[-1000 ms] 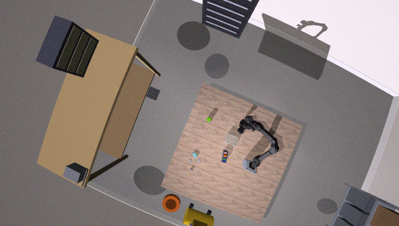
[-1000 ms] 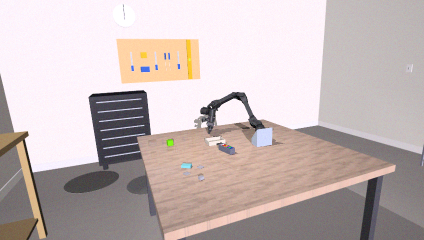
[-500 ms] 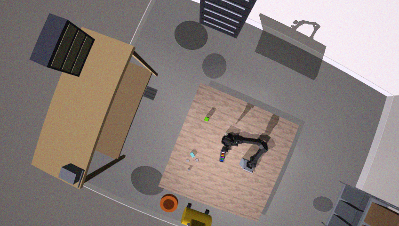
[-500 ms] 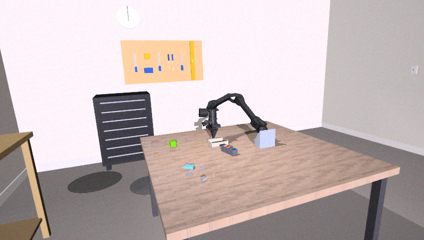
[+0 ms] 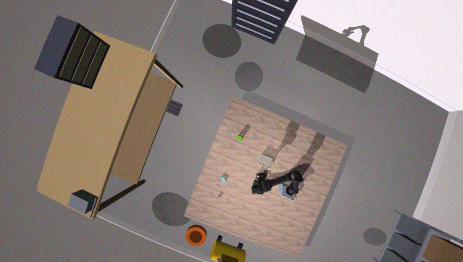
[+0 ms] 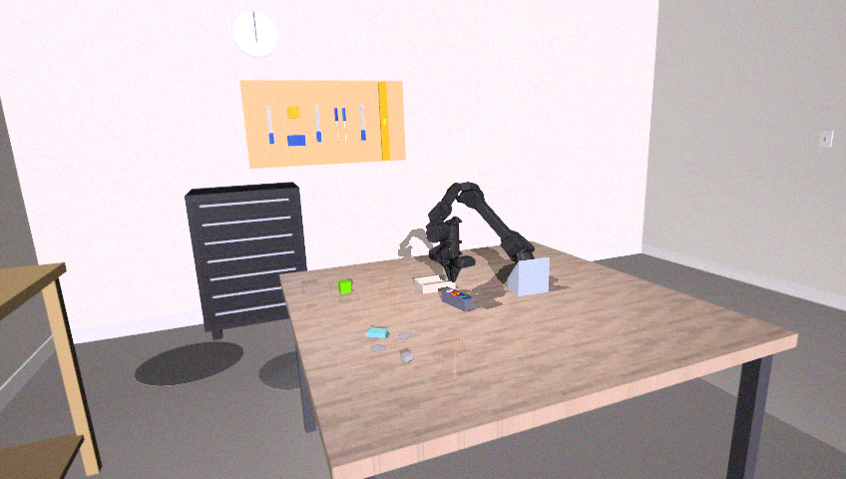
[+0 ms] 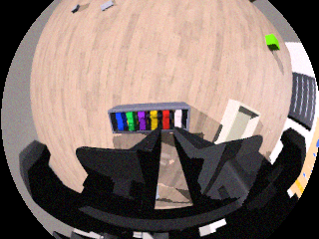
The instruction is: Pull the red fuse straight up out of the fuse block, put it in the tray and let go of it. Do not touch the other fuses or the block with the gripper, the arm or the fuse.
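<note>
Red plastic-looking fuse (image 5: 257, 177) (image 6: 454, 292) (image 7: 165, 119) seated in grey fuse block (image 5: 257, 174) (image 6: 458, 300) (image 7: 150, 107), between yellow and white neighbours. Black gripper (image 5: 260, 176) (image 6: 452, 279) (image 7: 166, 130) just beside, slightly open, holding nothing. Shallow cream tray (image 5: 266, 161) (image 6: 433, 286) (image 7: 229, 120) near block, towards tabletop's (image 5: 227, 207) (image 6: 564, 343) (image 7: 150, 55) far edge in exterior view; bright green cube (image 5: 239, 137) (image 6: 344, 286) (image 7: 272, 42) near far left corner.

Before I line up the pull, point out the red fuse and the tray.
Red fuse (image 7: 165, 119): wrist view, its middle.
Tray (image 5: 266, 161) (image 6: 432, 285) (image 7: 232, 119): top, exterior and wrist views, floor, front wall, side wall.
</note>
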`<move>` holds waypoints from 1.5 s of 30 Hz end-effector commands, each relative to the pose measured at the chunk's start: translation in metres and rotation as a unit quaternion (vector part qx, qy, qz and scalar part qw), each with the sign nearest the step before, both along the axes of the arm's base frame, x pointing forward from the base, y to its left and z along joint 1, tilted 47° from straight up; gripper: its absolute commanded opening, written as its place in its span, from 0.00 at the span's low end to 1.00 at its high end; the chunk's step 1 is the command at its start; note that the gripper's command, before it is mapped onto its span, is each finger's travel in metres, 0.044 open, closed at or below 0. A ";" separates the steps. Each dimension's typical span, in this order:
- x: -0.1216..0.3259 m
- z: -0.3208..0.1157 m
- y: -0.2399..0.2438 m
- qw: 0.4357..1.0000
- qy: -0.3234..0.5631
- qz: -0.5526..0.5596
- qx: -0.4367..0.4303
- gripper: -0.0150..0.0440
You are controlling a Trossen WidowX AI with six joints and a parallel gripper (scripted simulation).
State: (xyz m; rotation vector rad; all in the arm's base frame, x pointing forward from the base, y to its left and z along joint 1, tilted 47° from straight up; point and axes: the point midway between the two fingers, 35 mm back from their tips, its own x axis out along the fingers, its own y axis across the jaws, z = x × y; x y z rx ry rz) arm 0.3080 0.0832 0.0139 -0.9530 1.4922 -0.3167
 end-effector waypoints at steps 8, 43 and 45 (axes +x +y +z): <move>0.000 -0.007 -0.008 1.000 0.001 -0.002 -0.007 0.37; 0.002 -0.021 -0.026 1.000 0.001 -0.002 -0.007 0.37; 0.002 -0.022 -0.026 1.000 0.001 -0.002 -0.007 0.37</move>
